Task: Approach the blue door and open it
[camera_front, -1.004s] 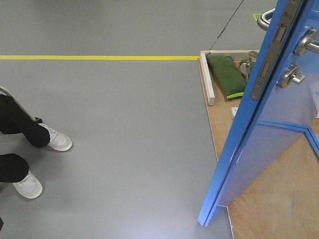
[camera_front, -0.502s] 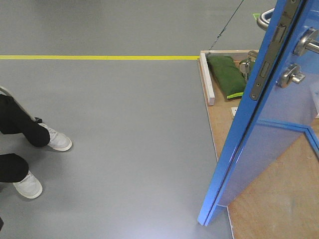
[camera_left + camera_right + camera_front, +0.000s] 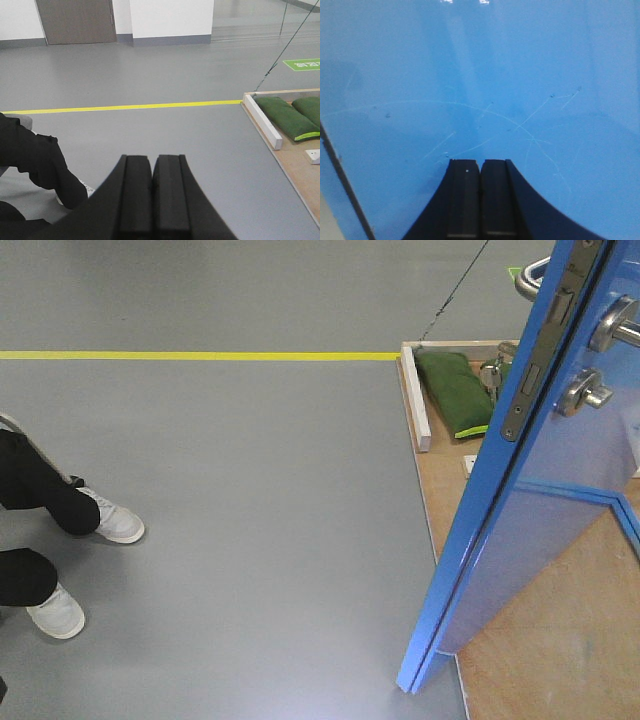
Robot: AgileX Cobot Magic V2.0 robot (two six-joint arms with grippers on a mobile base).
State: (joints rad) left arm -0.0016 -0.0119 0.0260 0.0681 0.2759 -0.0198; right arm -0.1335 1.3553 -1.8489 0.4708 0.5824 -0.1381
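Observation:
The blue door [image 3: 530,540] stands ajar at the right of the front view, edge toward me, with its metal latch plate [image 3: 535,355], silver lever handle [image 3: 618,325] and round thumb-turn lock [image 3: 582,392]. Its scratched blue panel [image 3: 480,75] fills the right wrist view. My right gripper [image 3: 480,162] is shut and empty, its fingertips close to the panel; I cannot tell whether they touch. My left gripper [image 3: 152,159] is shut and empty, held over the grey floor, away from the door.
The door stands on a wooden platform [image 3: 560,650] with a white edge brace [image 3: 413,390] and green sandbags [image 3: 455,390]. A seated person's legs and white shoes [image 3: 60,540] are at the left. A yellow floor line [image 3: 200,355] crosses ahead.

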